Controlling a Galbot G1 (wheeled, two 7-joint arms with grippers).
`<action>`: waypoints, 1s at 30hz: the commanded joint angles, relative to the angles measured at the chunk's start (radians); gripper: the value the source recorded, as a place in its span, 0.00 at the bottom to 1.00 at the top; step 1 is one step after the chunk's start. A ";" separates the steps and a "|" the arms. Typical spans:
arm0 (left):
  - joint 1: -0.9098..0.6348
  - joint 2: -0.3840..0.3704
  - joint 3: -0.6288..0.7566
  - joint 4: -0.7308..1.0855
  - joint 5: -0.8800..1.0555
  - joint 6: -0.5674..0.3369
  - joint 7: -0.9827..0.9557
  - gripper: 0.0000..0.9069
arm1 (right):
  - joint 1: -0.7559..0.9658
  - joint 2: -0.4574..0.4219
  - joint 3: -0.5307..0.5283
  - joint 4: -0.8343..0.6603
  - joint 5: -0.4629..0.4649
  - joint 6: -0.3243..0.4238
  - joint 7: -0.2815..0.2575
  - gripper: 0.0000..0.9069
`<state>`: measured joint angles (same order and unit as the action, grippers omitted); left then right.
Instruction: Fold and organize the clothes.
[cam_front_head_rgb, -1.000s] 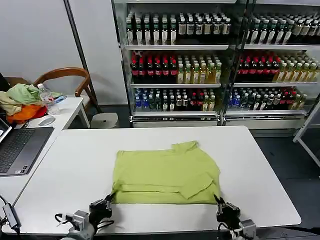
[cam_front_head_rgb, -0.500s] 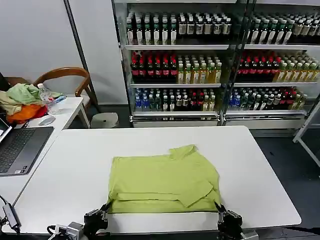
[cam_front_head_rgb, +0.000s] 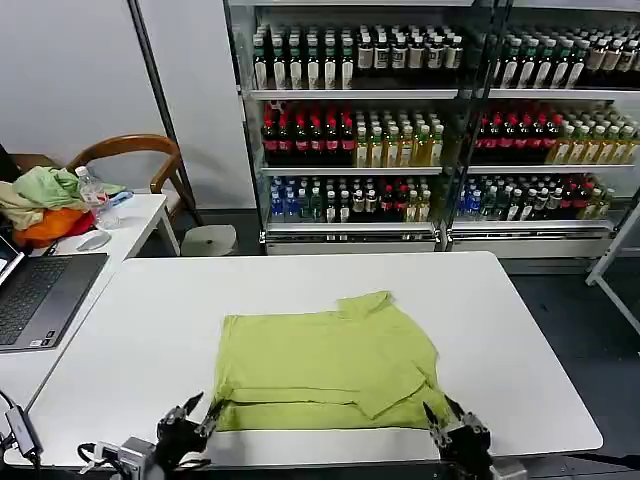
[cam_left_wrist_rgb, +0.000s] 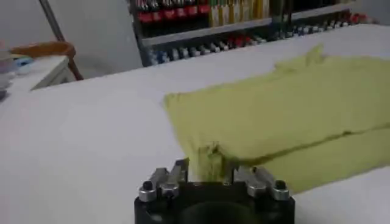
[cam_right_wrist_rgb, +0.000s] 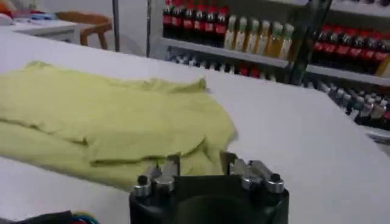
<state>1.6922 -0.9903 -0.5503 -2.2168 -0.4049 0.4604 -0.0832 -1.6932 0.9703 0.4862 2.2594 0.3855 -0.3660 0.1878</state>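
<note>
I have the T-shirt (cam_front_head_rgb: 325, 362) lying folded on the white table (cam_front_head_rgb: 520, 330), nearer the table's front edge than its back, one sleeve flap folded over its top layer. My left gripper (cam_front_head_rgb: 192, 425) sits at the shirt's front left corner, fingers spread; in the left wrist view (cam_left_wrist_rgb: 204, 173) the shirt's corner bunches up between the fingers, though I cannot tell whether they touch it. My right gripper (cam_front_head_rgb: 449, 428) is at the shirt's front right corner, fingers also spread, and in the right wrist view (cam_right_wrist_rgb: 200, 165) the shirt's edge lies just ahead of them. Left of the table I see a laptop (cam_front_head_rgb: 40, 297) on a side desk.
</note>
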 joint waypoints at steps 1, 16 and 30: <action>-0.192 0.074 0.005 0.072 -0.122 -0.041 -0.002 1.00 | 0.329 -0.029 -0.067 -0.062 0.143 -0.140 0.034 1.00; -0.641 0.082 0.269 0.483 -0.183 -0.059 0.005 1.00 | 1.015 0.182 -0.457 -0.677 0.207 -0.148 0.114 1.00; -0.783 0.070 0.323 0.686 -0.213 -0.059 0.026 1.00 | 1.110 0.312 -0.459 -0.963 0.207 -0.103 0.102 1.00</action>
<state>1.0706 -0.9239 -0.2953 -1.7188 -0.5957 0.4064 -0.0656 -0.7166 1.2079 0.0722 1.4914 0.5780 -0.4812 0.2870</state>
